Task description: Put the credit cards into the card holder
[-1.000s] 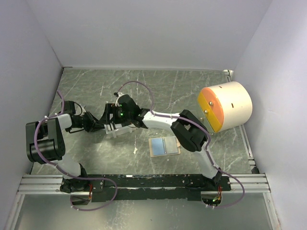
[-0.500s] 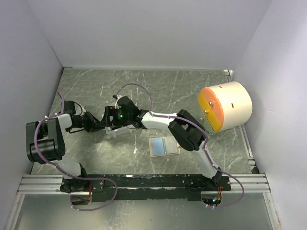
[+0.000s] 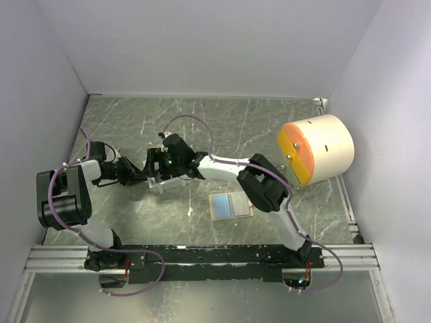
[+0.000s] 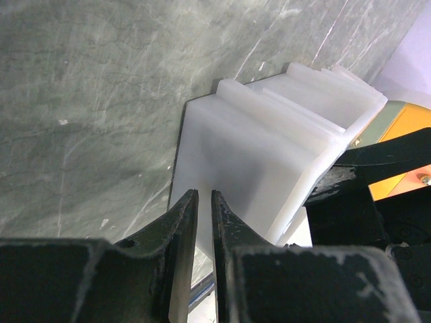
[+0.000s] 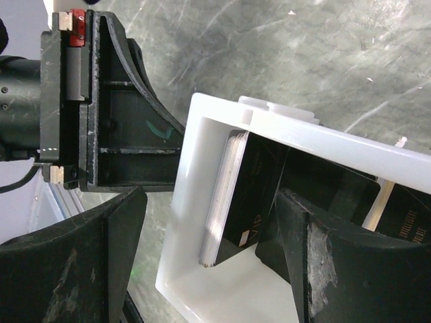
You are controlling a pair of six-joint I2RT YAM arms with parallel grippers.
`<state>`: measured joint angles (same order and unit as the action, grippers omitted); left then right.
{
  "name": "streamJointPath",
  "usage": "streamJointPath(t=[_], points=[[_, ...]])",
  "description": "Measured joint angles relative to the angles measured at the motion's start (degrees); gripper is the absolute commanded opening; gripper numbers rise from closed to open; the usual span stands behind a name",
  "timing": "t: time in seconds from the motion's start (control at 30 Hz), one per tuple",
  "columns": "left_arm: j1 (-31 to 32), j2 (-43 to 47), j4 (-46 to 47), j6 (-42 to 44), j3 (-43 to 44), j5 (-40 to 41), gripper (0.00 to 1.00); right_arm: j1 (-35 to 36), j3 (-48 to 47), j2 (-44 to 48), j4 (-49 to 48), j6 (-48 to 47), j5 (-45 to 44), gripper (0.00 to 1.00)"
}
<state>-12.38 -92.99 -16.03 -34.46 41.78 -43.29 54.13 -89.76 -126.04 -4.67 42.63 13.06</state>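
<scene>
A stack of credit cards [image 5: 252, 188], a black "VIP" card on its face, stands on edge inside a white tray [image 5: 195, 175] against one wall. My right gripper [image 5: 212, 202] is open; one finger is outside that wall, the other inside the tray beside the stack. In the top view the right gripper [image 3: 160, 171] sits over the tray [image 3: 160, 184]. My left gripper [image 4: 204, 195] is shut with a thin gap, tips at the tray's outer side [image 4: 269, 155]; it shows in the top view [image 3: 140, 173]. The tan card holder [image 3: 231, 205] lies open with a blue card, apart from both grippers.
A large cream cylinder with an orange face [image 3: 316, 149] lies at the right. White walls close in the left, back and right. A metal rail [image 3: 202, 256] runs along the near edge. The left gripper's body [image 5: 101, 114] is close to the tray.
The right gripper has shifted slightly left over the tray, toward the left gripper. The left arm has barely moved.
</scene>
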Motion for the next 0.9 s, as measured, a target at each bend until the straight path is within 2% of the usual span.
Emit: streamJointPath(t=[0.3, 0.7, 0.83, 0.9], points=[[0.0, -0.9, 0.8, 0.0, 0.0, -0.5, 0.25, 0.1, -2.6, -1.1, 0.3, 0.3, 0.4, 0.73], [0.0, -1.1, 0.8, -0.1, 0.0, -0.7, 0.25, 0.0, -0.9, -1.2, -3.5, 2.4, 1.7, 0.58], [0.0, -1.1, 0.7, 0.0, 0.0, -0.7, 0.25, -0.1, -0.1, -1.1, -4.5, 2.6, 1.7, 0.58], [0.0, -1.1, 0.4, 0.0, 0.1, -0.5, 0.24, -0.1, 0.0, -1.0, -4.5, 2.6, 1.5, 0.61]])
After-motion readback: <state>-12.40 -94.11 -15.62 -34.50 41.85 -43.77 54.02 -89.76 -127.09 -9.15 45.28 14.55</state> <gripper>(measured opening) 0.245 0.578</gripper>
